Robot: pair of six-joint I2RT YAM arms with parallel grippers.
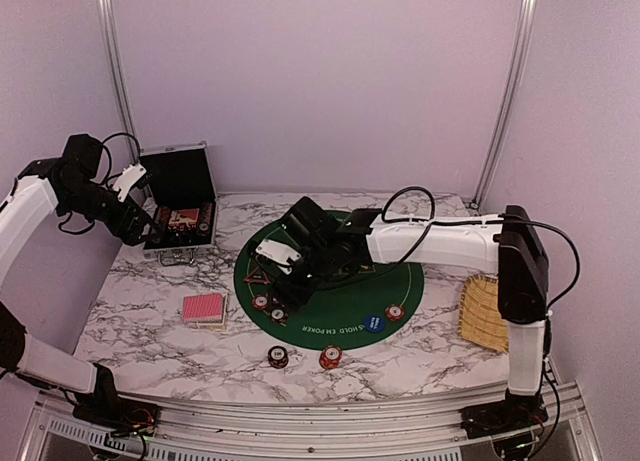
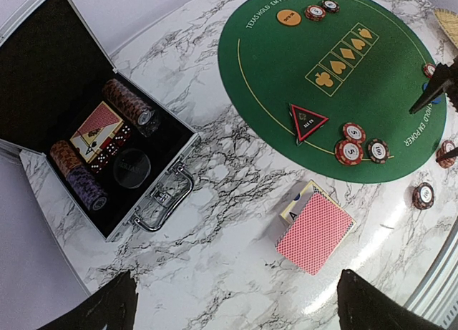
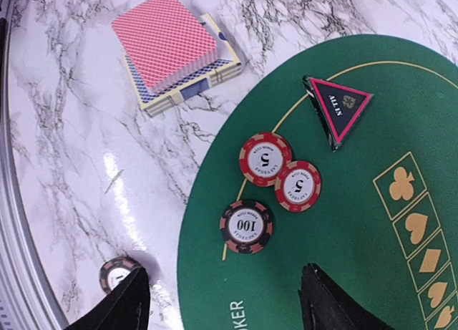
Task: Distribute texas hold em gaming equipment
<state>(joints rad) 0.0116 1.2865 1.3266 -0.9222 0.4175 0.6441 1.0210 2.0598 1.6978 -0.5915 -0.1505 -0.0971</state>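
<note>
While the right gripper (image 3: 225, 308) hangs over the lower left rim of the green mat (image 3: 358, 244), its jaws stand well apart with nothing between them. Just above them in the right wrist view lies a dark chip (image 3: 246, 226), with two red chips (image 3: 265, 159) touching each other just beside it. The triangular marker (image 3: 336, 108) lies further up on the mat. The red-backed card deck (image 3: 175, 51) rests on the marble at upper left.

The left gripper (image 2: 236, 312) is spread wide and empty. In the overhead view it sits at upper left, near the open case (image 2: 43, 79).

Progress, as a judgement: partly complete.
- Placed: the marker, the orange button (image 2: 288, 17), a blue chip (image 1: 374, 323) and other chips around the mat. Two marble chips (image 1: 278, 356) lie off the mat, at lower centre of the overhead view.
- Left: chip stacks (image 2: 129, 101) remain in the case, and the deck appears undealt.
</note>
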